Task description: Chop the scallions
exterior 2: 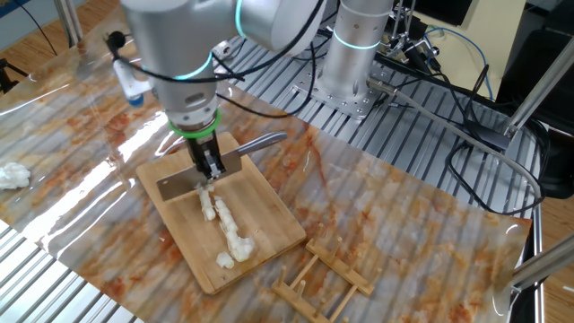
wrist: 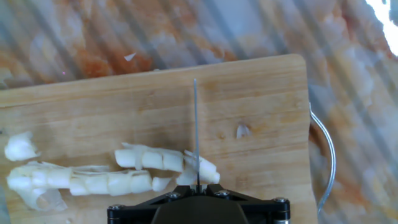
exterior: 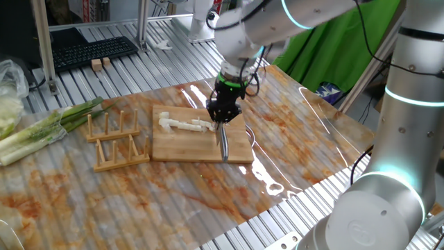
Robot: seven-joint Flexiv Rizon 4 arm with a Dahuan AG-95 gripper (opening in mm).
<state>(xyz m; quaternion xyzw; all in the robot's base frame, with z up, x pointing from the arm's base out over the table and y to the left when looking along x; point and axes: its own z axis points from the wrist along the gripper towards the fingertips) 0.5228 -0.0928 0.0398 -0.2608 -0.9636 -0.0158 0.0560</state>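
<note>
- The gripper points straight down over the wooden board, its fingers clamped tight on the blade of a slim grey metal knife.
- In the other fixed view the blade lies crosswise on the board, its flat end toward the board's left edge and the curved handle reaching out past the far edge.
- In the hand view the blade shows as a thin vertical line running across the board, its lower part meeting the end of the scallions.
- The scallions lie on the board as pale white stalk pieces in a loose row, several already cut into short segments; one small piece sits apart near the left side.
- In one fixed view the scallions stretch from the board's left part toward the gripper, and the knife handle points toward the board's front edge.
- Bare wood lies to the right of the blade in the hand view, up to the board's right edge.
- A wooden rack stands just beside the board's left edge.
- A bunch of thick green-and-white leafy stalks lies further left, well apart from the board.
- The marbled table cover lies open on the board's other sides.
</note>
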